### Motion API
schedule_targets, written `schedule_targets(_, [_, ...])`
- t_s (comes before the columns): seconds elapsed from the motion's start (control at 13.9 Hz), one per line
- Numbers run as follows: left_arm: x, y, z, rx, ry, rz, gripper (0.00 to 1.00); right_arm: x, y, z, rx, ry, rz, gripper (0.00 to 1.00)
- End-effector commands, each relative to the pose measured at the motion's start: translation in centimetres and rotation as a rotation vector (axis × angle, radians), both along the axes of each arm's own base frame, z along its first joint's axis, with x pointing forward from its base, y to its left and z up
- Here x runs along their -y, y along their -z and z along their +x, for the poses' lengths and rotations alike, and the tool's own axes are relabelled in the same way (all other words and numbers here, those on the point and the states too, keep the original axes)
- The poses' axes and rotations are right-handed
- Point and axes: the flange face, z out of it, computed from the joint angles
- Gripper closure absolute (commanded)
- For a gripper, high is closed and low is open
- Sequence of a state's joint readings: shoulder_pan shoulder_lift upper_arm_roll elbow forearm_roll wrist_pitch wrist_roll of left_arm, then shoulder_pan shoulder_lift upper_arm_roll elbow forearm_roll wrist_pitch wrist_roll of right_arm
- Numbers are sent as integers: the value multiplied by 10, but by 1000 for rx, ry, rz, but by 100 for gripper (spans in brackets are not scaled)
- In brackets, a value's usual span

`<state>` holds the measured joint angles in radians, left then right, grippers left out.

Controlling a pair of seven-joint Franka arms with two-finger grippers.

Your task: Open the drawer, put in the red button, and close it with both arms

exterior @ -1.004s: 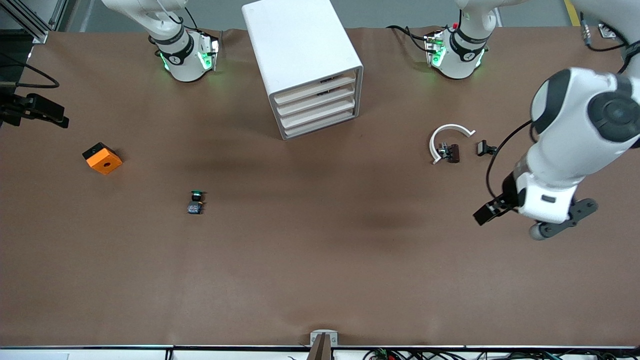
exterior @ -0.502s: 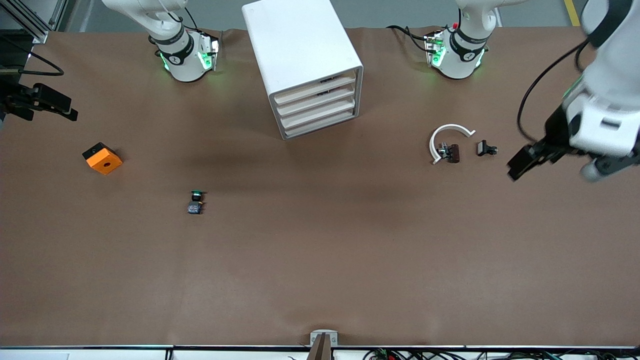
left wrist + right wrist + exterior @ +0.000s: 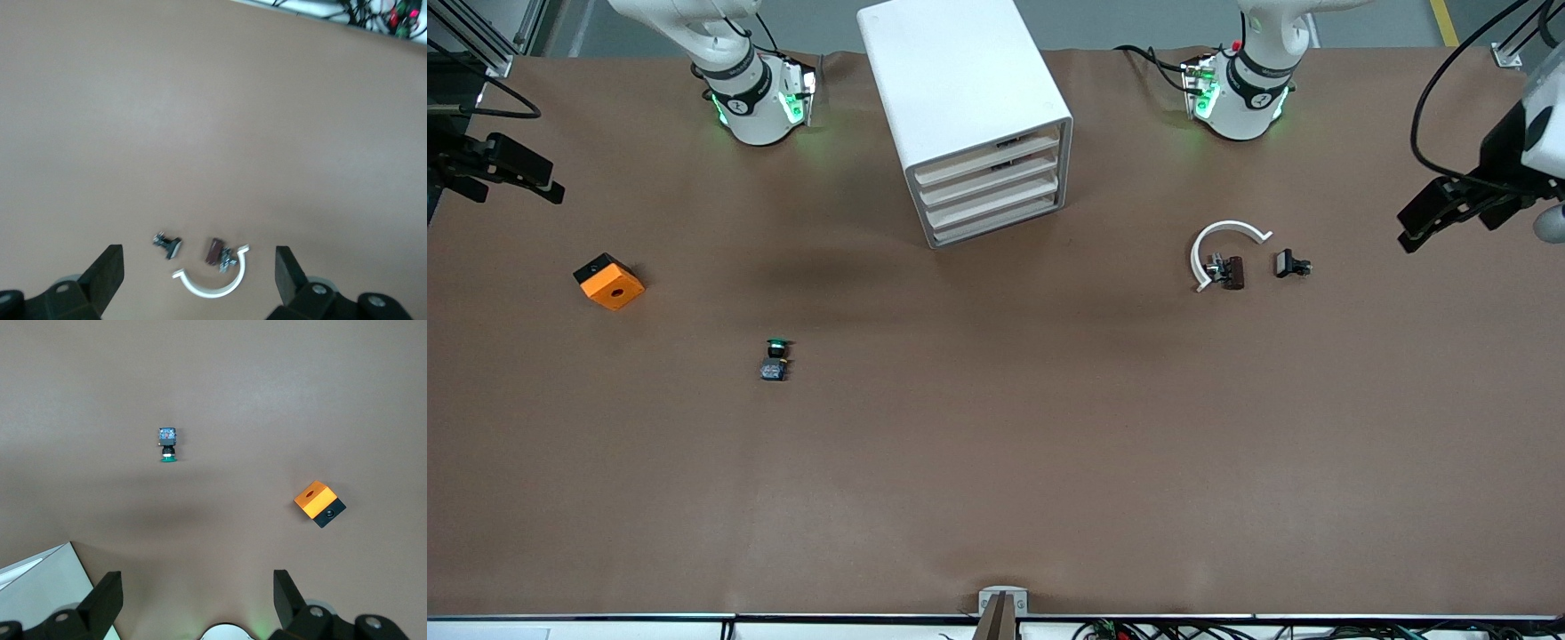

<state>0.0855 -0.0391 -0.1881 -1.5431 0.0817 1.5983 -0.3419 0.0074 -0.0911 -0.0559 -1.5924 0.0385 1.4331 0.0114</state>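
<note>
The white cabinet (image 3: 969, 98) stands between the arm bases. Its four cream drawer fronts (image 3: 991, 188) are all shut. No red button shows in any view. A green-capped button (image 3: 775, 358) lies on the table nearer the front camera; it also shows in the right wrist view (image 3: 167, 444). My left gripper (image 3: 1430, 216) hangs open and empty over the left arm's end of the table, its fingers (image 3: 107, 273) wide apart. My right gripper (image 3: 516, 171) hangs open and empty over the right arm's end, fingers (image 3: 105, 599) wide apart.
An orange cube with a hole (image 3: 608, 281) lies toward the right arm's end; it also shows in the right wrist view (image 3: 319, 503). A white arc piece (image 3: 1221, 242), a small brown part (image 3: 1232, 272) and a black clip (image 3: 1288, 264) lie toward the left arm's end.
My left arm has swung away from the front camera and out toward its end of the table. My right gripper has shifted slightly. Nothing on the table has moved.
</note>
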Motion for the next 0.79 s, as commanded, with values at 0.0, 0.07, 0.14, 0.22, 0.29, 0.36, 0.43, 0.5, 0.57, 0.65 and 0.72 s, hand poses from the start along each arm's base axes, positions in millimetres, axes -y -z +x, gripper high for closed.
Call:
schedule_targets(0.0, [-18,-6,-15,-32,66,-5,0,3,0,-15,32,15,12,0])
schedule_targets(0.07, [-22,-5,-17,-50,90,-9,0,3,2,-19,47,13,6,0])
schedule_targets(0.14, [-22,-6,-20,-59,99,-21,0,3,2,-21,54,14,2,0])
schedule_targets(0.22, [-21,-7,-23,-71,104,-22,0,4,3,-21,53,14,1,0])
schedule_targets(0.29, [-21,-8,-28,-81,106,-21,0,4,2,-21,54,14,-1,0])
schedule_targets(0.36, [-19,-5,-33,-93,116,-18,0,4,1,-21,60,14,-6,0])
schedule_targets(0.43, [-18,-3,-39,-103,137,-19,0,6,0,-20,66,16,-14,0])
schedule_targets(0.5, [-15,2,-40,-113,155,-38,0,8,0,-20,67,19,-15,0])
schedule_targets(0.57, [-15,3,-44,-116,157,-46,0,11,0,-20,69,27,-16,0])
schedule_targets(0.65, [-13,7,-48,-124,165,-53,0,13,0,-20,70,30,-16,0])
schedule_targets(0.72, [-11,7,-52,-121,177,-51,0,13,-1,-20,73,30,-16,0])
